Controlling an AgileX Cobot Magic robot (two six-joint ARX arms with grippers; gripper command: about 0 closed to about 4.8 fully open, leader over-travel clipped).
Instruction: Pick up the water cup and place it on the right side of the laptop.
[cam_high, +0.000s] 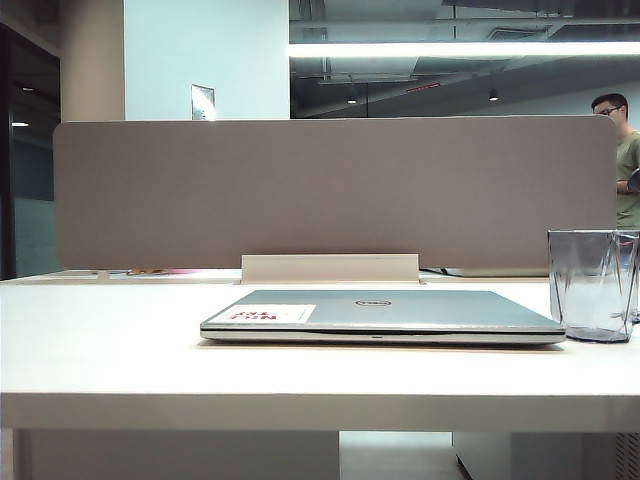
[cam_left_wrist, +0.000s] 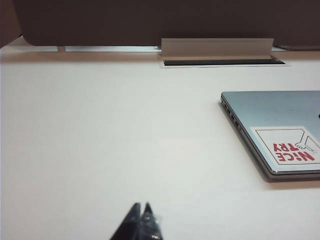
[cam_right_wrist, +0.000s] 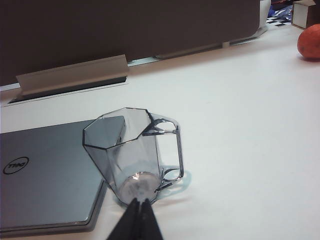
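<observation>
While the cup (cam_high: 594, 285) is seen from the front standing upright on the worktop (cam_high: 120, 340) just right of the closed laptop (cam_high: 380, 315), no tool shows there. From the left wrist, the left tool (cam_left_wrist: 140, 211) is seen shut and empty, well apart from the laptop (cam_left_wrist: 280, 125). From the right wrist, the right tool (cam_right_wrist: 139, 206) is pinched shut, empty, near the cup (cam_right_wrist: 131, 152); retreat should be made straight away from the handle.

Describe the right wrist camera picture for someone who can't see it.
A clear grey-blue water cup with a handle stands on a white table, just right of a closed silver laptop. The right gripper, shut, sits close before the cup; an orange fruit lies far off.
</observation>
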